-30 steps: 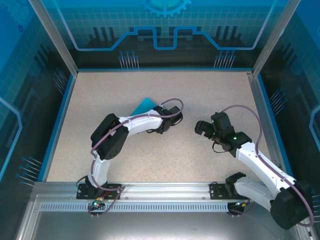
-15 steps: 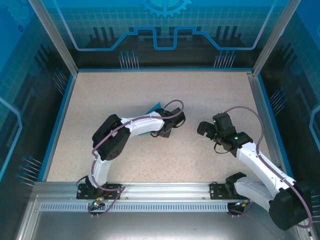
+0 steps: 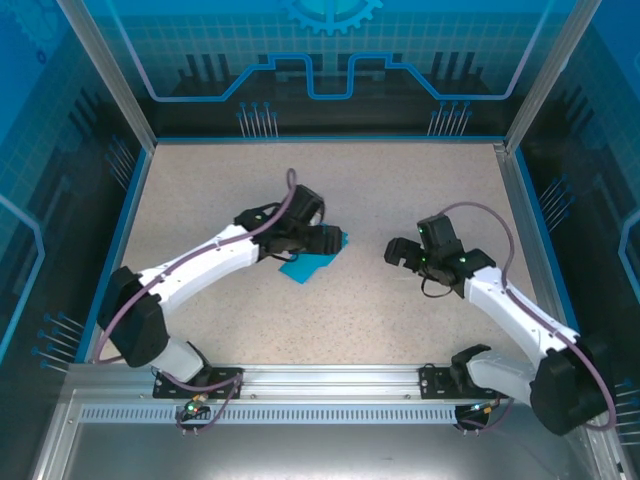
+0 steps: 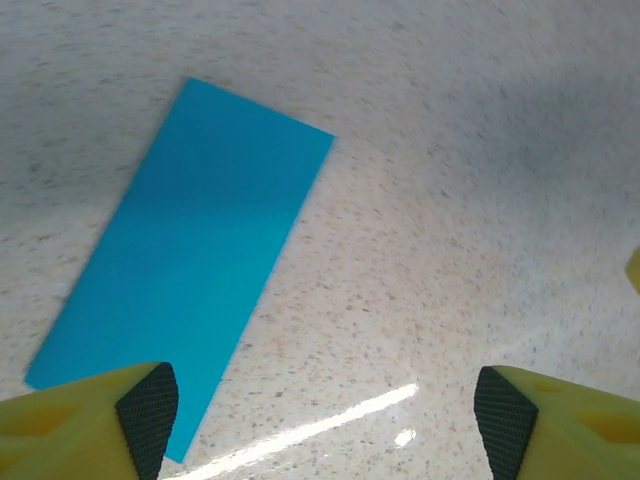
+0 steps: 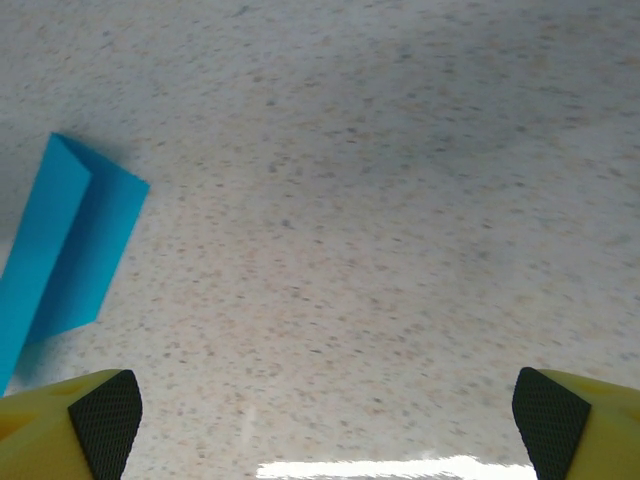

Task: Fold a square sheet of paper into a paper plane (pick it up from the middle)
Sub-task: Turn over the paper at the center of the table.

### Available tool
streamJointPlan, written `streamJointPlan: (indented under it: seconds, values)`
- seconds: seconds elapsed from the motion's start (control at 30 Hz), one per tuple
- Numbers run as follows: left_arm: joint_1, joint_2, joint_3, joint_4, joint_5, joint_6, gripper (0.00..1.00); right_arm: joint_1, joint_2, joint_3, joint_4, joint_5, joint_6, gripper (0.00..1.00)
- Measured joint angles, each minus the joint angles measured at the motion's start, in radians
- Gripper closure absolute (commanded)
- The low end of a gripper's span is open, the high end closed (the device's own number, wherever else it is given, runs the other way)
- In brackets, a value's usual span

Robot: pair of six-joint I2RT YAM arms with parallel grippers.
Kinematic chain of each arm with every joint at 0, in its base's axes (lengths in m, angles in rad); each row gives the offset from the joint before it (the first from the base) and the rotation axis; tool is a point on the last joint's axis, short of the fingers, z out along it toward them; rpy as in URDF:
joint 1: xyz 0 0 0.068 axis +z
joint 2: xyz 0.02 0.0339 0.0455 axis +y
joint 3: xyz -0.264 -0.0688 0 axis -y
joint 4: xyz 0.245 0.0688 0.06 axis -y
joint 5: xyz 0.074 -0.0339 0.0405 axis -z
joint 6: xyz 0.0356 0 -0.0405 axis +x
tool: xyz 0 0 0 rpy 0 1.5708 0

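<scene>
Overhead, we saw the left end effector out over the middle of the speckled tabletop, at the far edge of the cyan-blue paper. The paper lay on the tabletop as a narrow folded strip rather than an open square. It was slanted, between the two arms and nearer the left one.

In the left wrist view it appeared as a long flat rectangle running from the lower left up toward the centre. Its near corner passed behind the left finger's black pad as that camera saw it, and we could not tell whether pad and paper touched. That end effector's jaws stood wide apart, with part of the paper's near end and bare tabletop showing between them and nothing held.

The right end effector hovered well apart from the paper, off to its right and pointing toward it. Its jaws were also spread wide and empty, and the two yellow fingers sat at the bottom corners of the right wrist view. From that camera we made out the paper at the left edge, with one layer lying over another along a lengthwise fold.
</scene>
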Motion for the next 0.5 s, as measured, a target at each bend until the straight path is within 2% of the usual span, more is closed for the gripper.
streamJointPlan:
  seconds: [0.03,0.2,0.5]
  values:
    - [0.035,-0.015,-0.032,0.012,0.014,-0.017,0.02,0.016,0.029,0.023,0.003,-0.005,-0.003,0.01]
    - [0.216,-0.085,-0.229,0.058,0.039,-0.099,0.02,0.162,0.242,0.21,0.024,-0.024,-0.007,0.03]
    - [0.405,-0.214,-0.418,0.075,0.06,-0.192,0.01,0.371,0.642,0.646,0.05,-0.072,-0.01,0.12]
